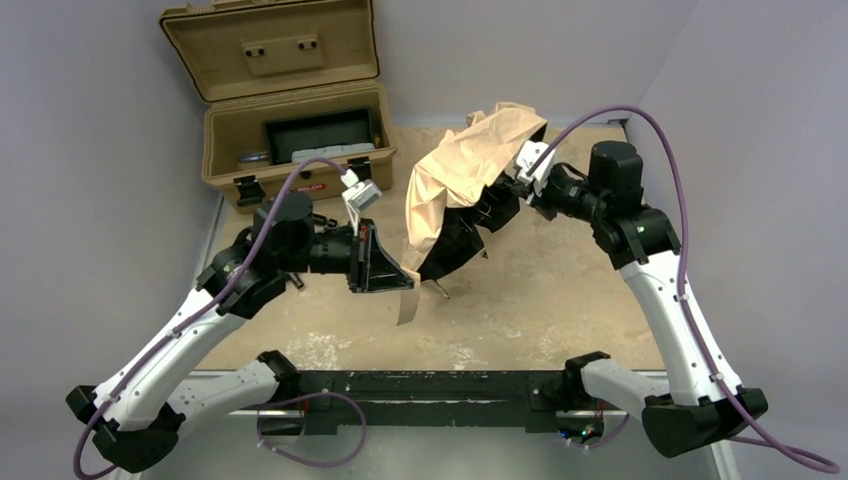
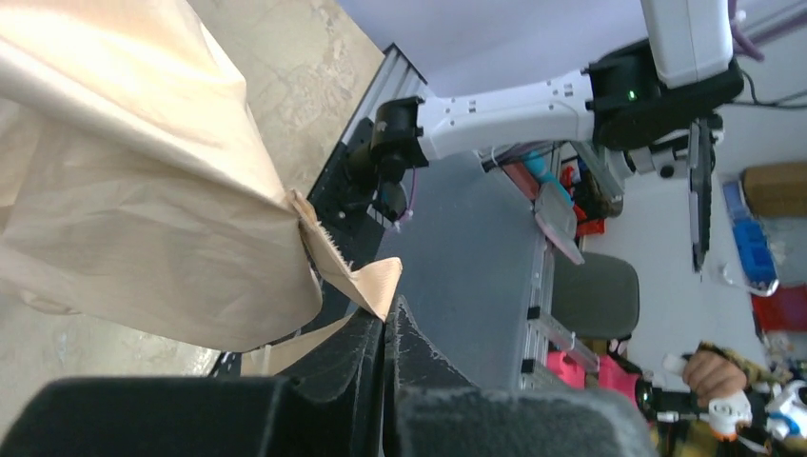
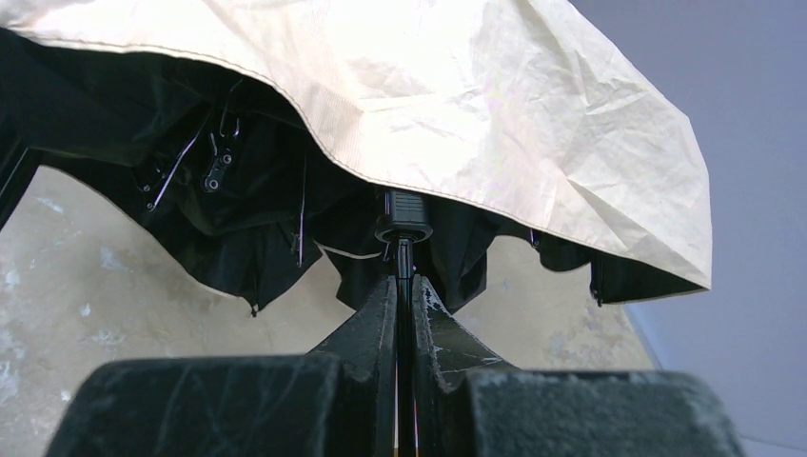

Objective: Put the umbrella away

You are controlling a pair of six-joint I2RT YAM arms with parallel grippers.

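The umbrella (image 1: pixel 470 160) hangs half collapsed above the middle of the table, tan fabric outside and black lining with thin ribs underneath. My left gripper (image 1: pixel 405 280) is at its lower left edge, shut on a tan strap (image 2: pixel 366 281) that comes off the canopy (image 2: pixel 143 190); the jaws (image 2: pixel 390 319) pinch the strap partway along, its free end hanging past them. My right gripper (image 1: pixel 505 198) reaches in from the right under the canopy (image 3: pixel 476 95). It (image 3: pixel 404 284) is shut on the thin dark shaft (image 3: pixel 404 257) below the runner. The handle is hidden.
A tan hard case (image 1: pixel 300 185) stands open at the back left, its lid (image 1: pixel 270 50) raised and a dark tray with small items inside. Walls close in on the left, back and right. A black rail (image 1: pixel 420 385) runs along the table's near edge.
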